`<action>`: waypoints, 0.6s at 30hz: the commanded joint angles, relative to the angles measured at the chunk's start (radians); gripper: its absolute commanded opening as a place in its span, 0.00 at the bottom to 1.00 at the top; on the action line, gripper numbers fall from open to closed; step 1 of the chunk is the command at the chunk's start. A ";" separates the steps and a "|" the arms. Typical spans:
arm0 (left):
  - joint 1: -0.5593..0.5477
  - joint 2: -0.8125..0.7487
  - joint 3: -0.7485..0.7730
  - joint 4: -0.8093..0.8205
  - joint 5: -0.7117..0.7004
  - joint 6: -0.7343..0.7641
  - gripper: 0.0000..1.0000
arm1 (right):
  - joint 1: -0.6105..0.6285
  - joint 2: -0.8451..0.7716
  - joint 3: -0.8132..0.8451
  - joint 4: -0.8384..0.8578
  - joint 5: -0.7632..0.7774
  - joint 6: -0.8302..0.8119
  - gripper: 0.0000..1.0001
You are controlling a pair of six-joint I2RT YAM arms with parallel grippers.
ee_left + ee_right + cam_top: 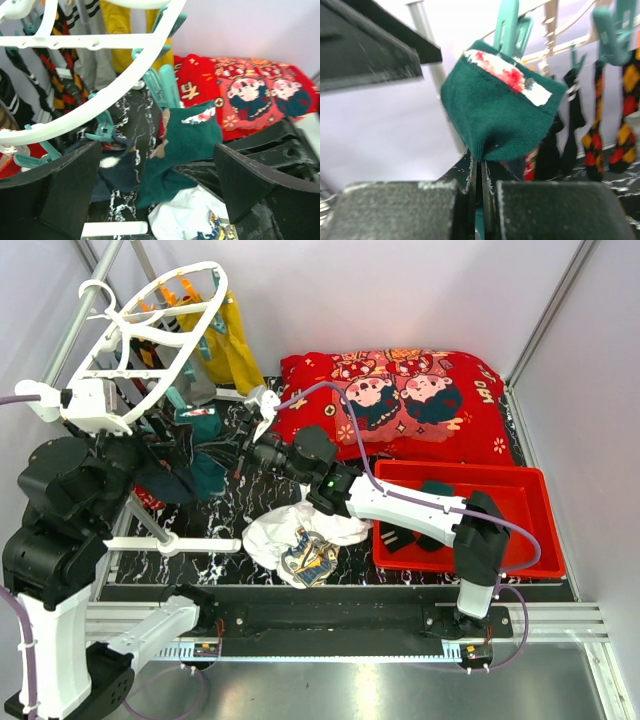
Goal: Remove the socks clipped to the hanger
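The white oval hanger (150,330) hangs at the back left, with teal and orange clips. A dark teal sock (500,115) hangs from a teal clip (510,27). My right gripper (481,162) is shut on the sock's middle. In the top view the right gripper (250,447) reaches left to this sock (200,425). My left gripper (157,165) is open and empty, below the hanger rim (100,107), with the teal sock (192,137) ahead between its fingers. Striped and argyle socks (625,125) and yellow socks (235,340) hang clipped.
A red cartoon cushion (400,400) lies at the back. A red tray (545,540) at the right holds dark socks (410,535). A white printed cloth (295,535) lies on the black marbled table. A grey metal rail (90,300) carries the hanger.
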 commanded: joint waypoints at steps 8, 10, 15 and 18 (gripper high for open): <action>-0.001 0.053 0.120 0.052 0.155 -0.173 0.95 | -0.001 -0.090 -0.076 0.177 -0.129 0.242 0.00; -0.001 0.068 0.134 0.042 0.133 -0.220 0.93 | -0.002 -0.084 -0.078 0.197 -0.147 0.265 0.00; -0.003 0.077 0.128 0.032 0.052 -0.263 0.91 | -0.001 -0.084 -0.085 0.230 -0.155 0.302 0.00; -0.001 0.087 0.101 0.048 0.070 -0.251 0.91 | -0.002 -0.087 -0.092 0.238 -0.155 0.313 0.00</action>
